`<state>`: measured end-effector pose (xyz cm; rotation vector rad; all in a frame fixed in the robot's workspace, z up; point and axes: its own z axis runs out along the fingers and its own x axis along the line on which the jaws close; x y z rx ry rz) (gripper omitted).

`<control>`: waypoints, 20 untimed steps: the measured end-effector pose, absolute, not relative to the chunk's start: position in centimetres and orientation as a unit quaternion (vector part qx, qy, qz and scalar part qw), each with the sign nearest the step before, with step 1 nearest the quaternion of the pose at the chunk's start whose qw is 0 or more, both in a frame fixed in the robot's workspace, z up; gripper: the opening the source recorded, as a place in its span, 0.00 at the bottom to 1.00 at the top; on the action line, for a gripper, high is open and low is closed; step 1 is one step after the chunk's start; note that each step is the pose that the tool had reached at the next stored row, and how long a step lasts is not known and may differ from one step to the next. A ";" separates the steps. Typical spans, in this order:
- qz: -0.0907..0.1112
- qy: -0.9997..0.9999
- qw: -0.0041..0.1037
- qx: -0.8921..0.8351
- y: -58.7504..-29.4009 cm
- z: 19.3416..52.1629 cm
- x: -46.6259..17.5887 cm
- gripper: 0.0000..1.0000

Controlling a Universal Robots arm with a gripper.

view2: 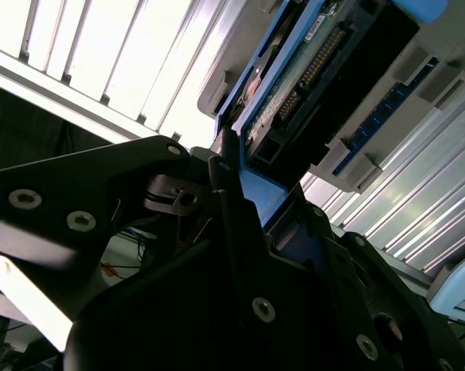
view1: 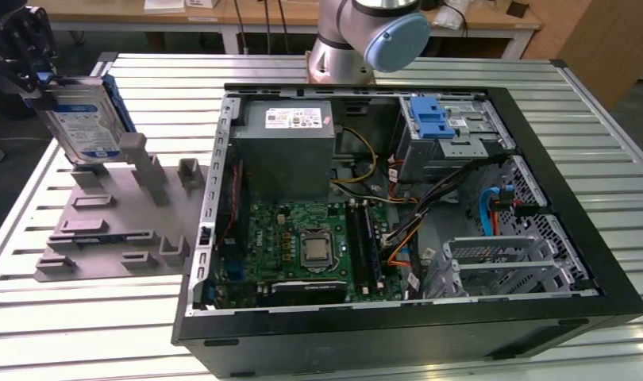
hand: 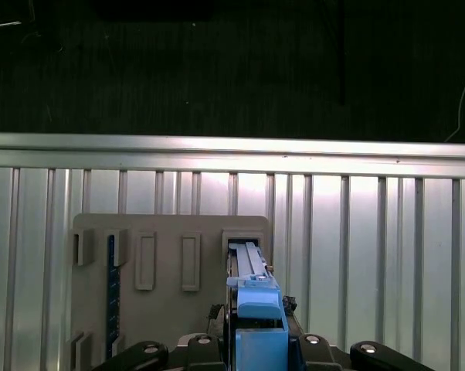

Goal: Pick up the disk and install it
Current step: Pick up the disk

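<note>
Hand (view1: 41, 78) and disk (view1: 83, 123) sit at about 10 o'clock in the exterior view, the hand closed narrow on the disk's upper end. In the second wrist view the fingers (view2: 231, 193) press against a blue rail. The disk stands nearly upright with its long axis running from about 11 o'clock at the hand to 5 o'clock at its free end. Its labelled face is turned toward the camera, and in the first wrist view it shows edge-on (hand: 252, 297). The free end hangs right at a slot of the grey holder plate (view1: 99, 238) on the counter (view1: 89, 317), and I cannot tell whether it has cleared that slot. Toward 3 o'clock lies the open computer case (view1: 406, 317), with the power-supply box (view1: 290, 139) at its 11 o'clock and the drive cage (view1: 454, 135) with its blue latch at its 1 o'clock. As I judge it, the main risk is the one-ended grip. A knock from the holder's posts could swing the long body in the hand. Then the rails would meet the cage crooked and jam, or the disk would drag the loose cables (view1: 428, 206) beside the cage.
</note>
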<state>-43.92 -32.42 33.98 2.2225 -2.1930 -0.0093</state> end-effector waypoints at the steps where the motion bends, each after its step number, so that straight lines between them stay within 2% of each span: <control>1: -0.003 -0.702 0.010 0.712 -32.4 34.0 -43.9 0.36; 20: -0.003 -0.702 0.010 0.712 -32.4 34.8 -43.9 0.36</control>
